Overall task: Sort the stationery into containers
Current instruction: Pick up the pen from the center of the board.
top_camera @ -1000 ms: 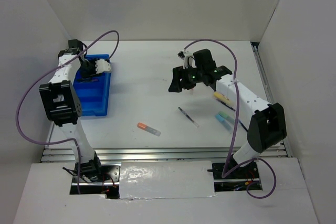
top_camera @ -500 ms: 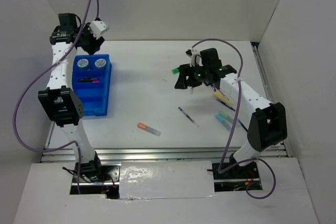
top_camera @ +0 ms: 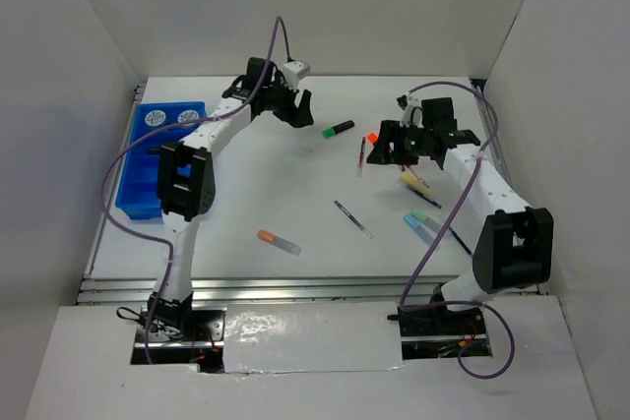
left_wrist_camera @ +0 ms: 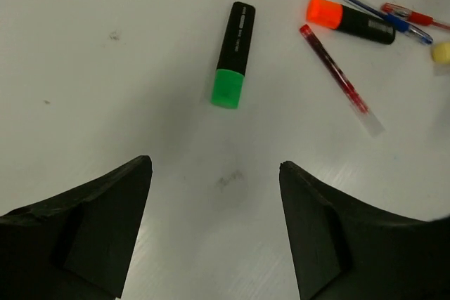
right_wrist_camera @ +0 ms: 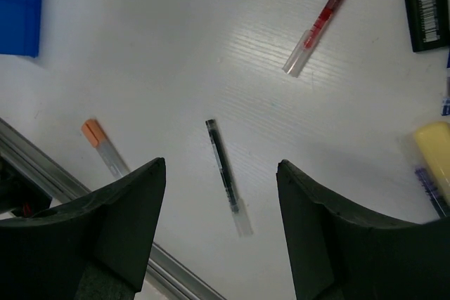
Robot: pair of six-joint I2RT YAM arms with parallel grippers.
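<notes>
The blue compartment tray [top_camera: 138, 184] stands at the left, with two tape rolls [top_camera: 169, 118] in its far compartments. A green highlighter [top_camera: 338, 129] lies at the middle back, just right of my open, empty left gripper [top_camera: 293, 107]. In the left wrist view the gripper [left_wrist_camera: 215, 166] hovers short of the green highlighter [left_wrist_camera: 233, 54], with an orange highlighter [left_wrist_camera: 350, 22] and a red pen [left_wrist_camera: 339, 79] to its right. My right gripper [top_camera: 387, 148] is open and empty above a black pen [right_wrist_camera: 226, 173].
An orange-capped pen [top_camera: 279, 241] lies at the front centre and also shows in the right wrist view [right_wrist_camera: 104, 147]. A yellow highlighter [top_camera: 415, 182], light blue and green markers [top_camera: 421, 223] and thin pens lie under the right arm. White walls enclose the table.
My left arm has swung from over the tray at the far left to the middle back beside the green highlighter. My right gripper has moved right, uncovering the green and orange highlighters.
</notes>
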